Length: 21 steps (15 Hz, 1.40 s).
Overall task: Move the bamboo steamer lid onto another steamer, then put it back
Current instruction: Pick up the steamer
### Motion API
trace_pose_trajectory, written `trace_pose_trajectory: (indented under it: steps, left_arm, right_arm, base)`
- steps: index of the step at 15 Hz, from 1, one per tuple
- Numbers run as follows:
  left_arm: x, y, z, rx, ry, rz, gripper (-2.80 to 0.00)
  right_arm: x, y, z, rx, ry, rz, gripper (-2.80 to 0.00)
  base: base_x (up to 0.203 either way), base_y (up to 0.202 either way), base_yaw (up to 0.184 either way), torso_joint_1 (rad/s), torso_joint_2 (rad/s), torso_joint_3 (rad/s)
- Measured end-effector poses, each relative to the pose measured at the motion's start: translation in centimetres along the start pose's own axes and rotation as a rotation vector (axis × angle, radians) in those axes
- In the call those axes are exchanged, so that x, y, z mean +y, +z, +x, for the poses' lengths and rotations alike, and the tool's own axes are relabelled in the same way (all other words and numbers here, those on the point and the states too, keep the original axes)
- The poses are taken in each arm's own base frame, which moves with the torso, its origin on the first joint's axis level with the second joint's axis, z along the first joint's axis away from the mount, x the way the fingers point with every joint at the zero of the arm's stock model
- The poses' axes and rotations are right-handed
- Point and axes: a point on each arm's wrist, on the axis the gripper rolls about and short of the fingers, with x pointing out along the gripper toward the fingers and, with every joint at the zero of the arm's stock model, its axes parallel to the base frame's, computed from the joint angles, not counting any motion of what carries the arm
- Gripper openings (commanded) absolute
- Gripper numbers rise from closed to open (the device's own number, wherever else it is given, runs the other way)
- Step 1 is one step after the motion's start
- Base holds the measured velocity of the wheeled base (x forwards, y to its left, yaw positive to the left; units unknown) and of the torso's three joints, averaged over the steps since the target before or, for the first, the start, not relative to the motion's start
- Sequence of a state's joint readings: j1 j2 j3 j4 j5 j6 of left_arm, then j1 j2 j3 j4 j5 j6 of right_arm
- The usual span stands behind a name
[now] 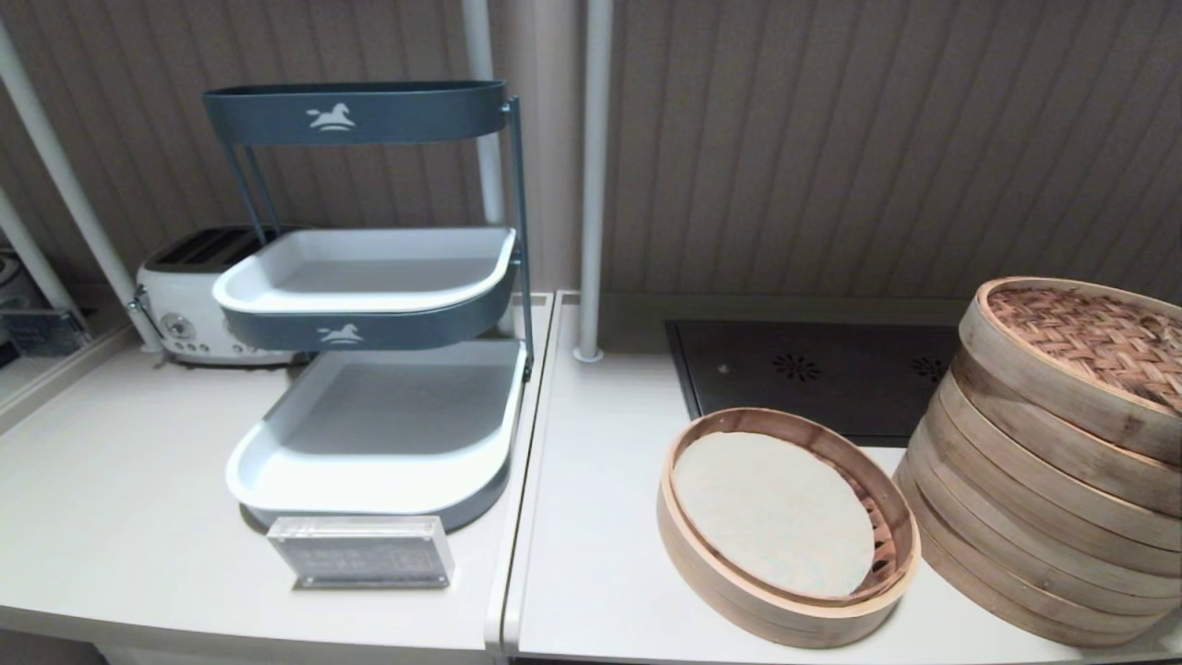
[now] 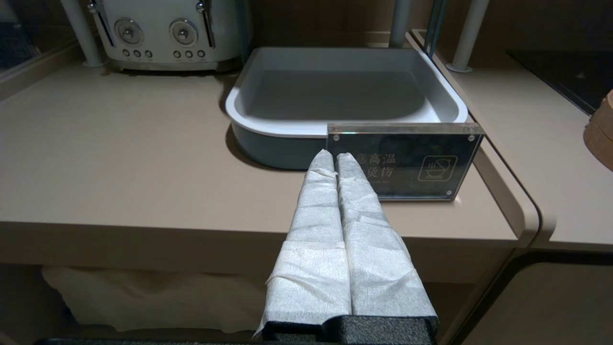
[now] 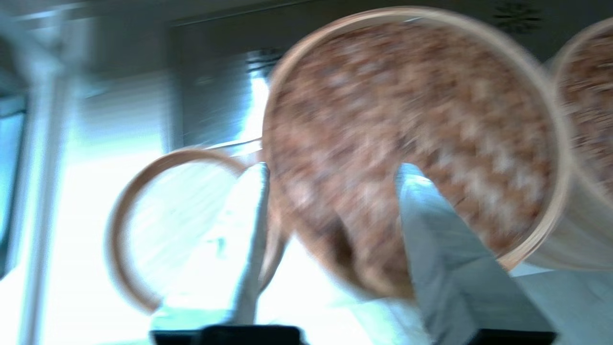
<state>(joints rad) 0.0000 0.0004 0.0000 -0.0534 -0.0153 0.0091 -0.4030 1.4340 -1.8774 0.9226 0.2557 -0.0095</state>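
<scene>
The bamboo steamer lid (image 1: pixel 1094 337), reddish-brown woven with a pale rim, lies on top of the tall stacked steamer (image 1: pixel 1025 517) at the table's right end. Its handle does not show. In the right wrist view the lid (image 3: pixel 412 120) fills the middle, blurred. My right gripper (image 3: pixel 333 167) is open in front of it, its padded fingers (image 3: pixel 445 249) wide apart with nothing between them. It is out of the head view. My left gripper (image 2: pixel 335 154) is shut and empty, parked off the front edge of the left counter.
The low basket (image 1: pixel 702 573) with its pale liner stands left of the stack. A second woven top (image 3: pixel 591 91) shows further right. The black cooktop (image 1: pixel 813 369) lies behind. A grey tiered rack (image 1: pixel 369 277), a toaster (image 1: pixel 185 296) and an acrylic sign (image 1: pixel 362 551) occupy the left counter.
</scene>
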Motion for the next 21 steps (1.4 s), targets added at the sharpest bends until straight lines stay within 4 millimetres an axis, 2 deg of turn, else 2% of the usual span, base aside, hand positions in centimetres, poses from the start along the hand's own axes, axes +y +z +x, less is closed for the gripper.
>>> trace_pose_trajectory:
  steps: [2, 3, 5, 7, 10, 14, 18, 21]
  left_arm:
    - [0.0, 0.0, 0.0, 0.0, 0.0, 0.0, -2.8]
    - [0.0, 0.0, 0.0, 0.0, 0.0, 0.0, -2.8]
    - [0.0, 0.0, 0.0, 0.0, 0.0, 0.0, -2.8]
    - [0.0, 0.0, 0.0, 0.0, 0.0, 0.0, -2.8]
    - [0.0, 0.0, 0.0, -0.001, 0.0, 0.0, -2.8]
    - [0.0, 0.0, 0.0, 0.0, 0.0, 0.0, -2.8]
    - [0.0, 0.0, 0.0, 0.0, 0.0, 0.0, -2.8]
    - [0.0, 0.0, 0.0, 0.0, 0.0, 0.0, -2.8]
  right_arm:
    - [1.8, -2.3, -4.0, 0.025, 0.147, 0.001, -2.8]
    - [2.4, -4.0, -5.4, 0.07, 0.224, 0.013, -2.8]
    - [3.1, -8.0, -7.2, 0.171, 0.377, 0.056, -2.8]
    - [3.5, -12.0, -8.1, 0.241, 0.499, 0.095, -2.8]
    - [3.3, -18.5, -7.5, 0.335, 0.579, 0.115, -2.8]
    - [2.4, -26.4, -4.4, 0.355, 0.513, 0.039, -2.8]
    - [1.3, -31.5, -1.0, 0.184, 0.341, -0.04, -2.8]
    - [1.1, -33.4, -0.5, -0.055, 0.313, -0.102, -2.8]
  base:
    - [0.0, 0.0, 0.0, 0.0, 0.0, 0.0]
    - [0.0, 0.0, 0.0, 0.0, 0.0, 0.0]
    - [0.0, 0.0, 0.0, 0.0, 0.0, 0.0]
    - [0.0, 0.0, 0.0, 0.0, 0.0, 0.0]
    - [0.0, 0.0, 0.0, 0.0, 0.0, 0.0]
    - [0.0, 0.0, 0.0, 0.0, 0.0, 0.0]
    - [0.0, 0.0, 0.0, 0.0, 0.0, 0.0]
    - [0.0, 0.0, 0.0, 0.0, 0.0, 0.0]
